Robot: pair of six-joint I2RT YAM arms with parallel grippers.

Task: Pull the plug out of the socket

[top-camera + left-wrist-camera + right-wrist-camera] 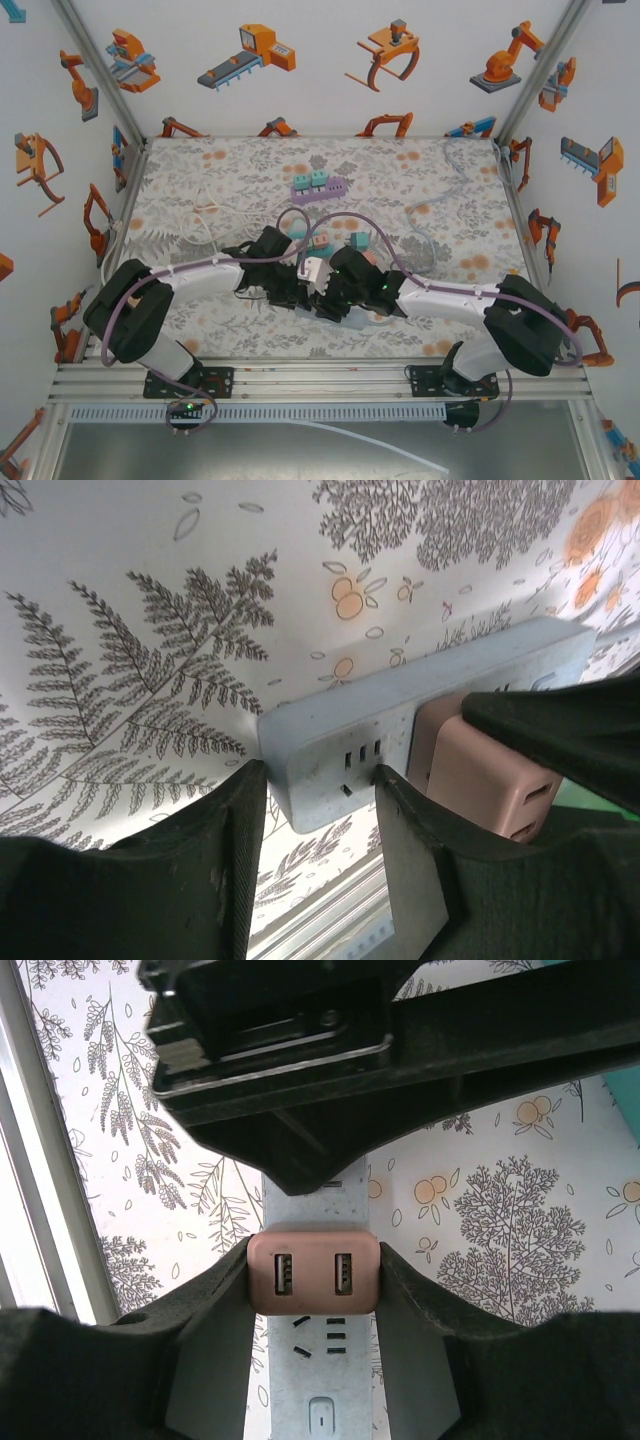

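A pale blue socket strip (315,1380) lies flat on the floral table, with a pink two-port USB plug (313,1275) seated in it. My right gripper (313,1252) is shut on the plug, one finger pressed against each side. My left gripper (318,775) is part open across the end of the strip (320,750), its fingertips (250,780) astride the strip, right beside the pink plug (490,780). In the top view both grippers, left (298,285) and right (338,290), meet at the table's middle front, covering most of the strip (357,320).
A purple strip with teal plugs (318,187) lies at the back. More teal and pink plugs (335,243) sit just behind the grippers. White cables (200,215) trail at the left and right rear. The table's aluminium front rail (330,925) runs close by.
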